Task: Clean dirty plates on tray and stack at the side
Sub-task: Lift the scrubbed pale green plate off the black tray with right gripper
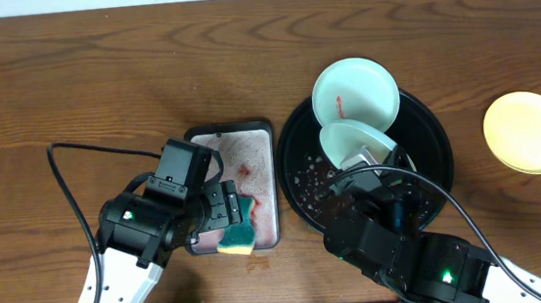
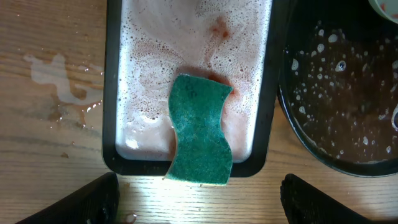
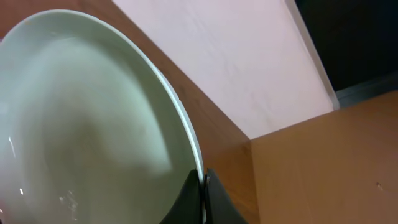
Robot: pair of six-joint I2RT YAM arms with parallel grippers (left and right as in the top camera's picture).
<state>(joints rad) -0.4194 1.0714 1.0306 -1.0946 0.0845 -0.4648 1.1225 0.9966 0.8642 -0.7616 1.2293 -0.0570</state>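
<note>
**A:** Where does everything sit?

**B:** The right fingers (image 3: 217, 205) are clenched on the rim of a mint plate (image 3: 93, 124), holding it tilted above the black tray (image 1: 296, 159). The left fingers (image 2: 87, 202) are spread wide with nothing between them. They hover over the near end of the dark pan (image 2: 112, 93). The green sponge (image 2: 200, 127) lies there half in pink foam, its near end propped over the pan's rim.

**A:** And the other plates?

**B:** A second mint plate (image 1: 355, 93), with a red smear, leans on the tray's far rim. The yellow plate (image 1: 529, 132) sits alone on the bare worktop (image 1: 98, 88), to the right and well apart from the tray. I take that as the start of the stack.

**A:** So what could go wrong?

**B:** The hold is a thin pinch on an edge that looks wet. If the sponge presses hard on the plate's face, I'd expect the plate to pivot or slide out. It could then drop onto the tray or knock the smeared plate just beside it.

**A:** And picking up the sponge?

**B:** It overhangs the rim, so fingers closing low could catch the pan's edge and jolt it. That would slop soapy water onto the worktop, where a puddle (image 2: 56, 78) lies beside the pan. A soaked sponge carried across would drip too.
</note>
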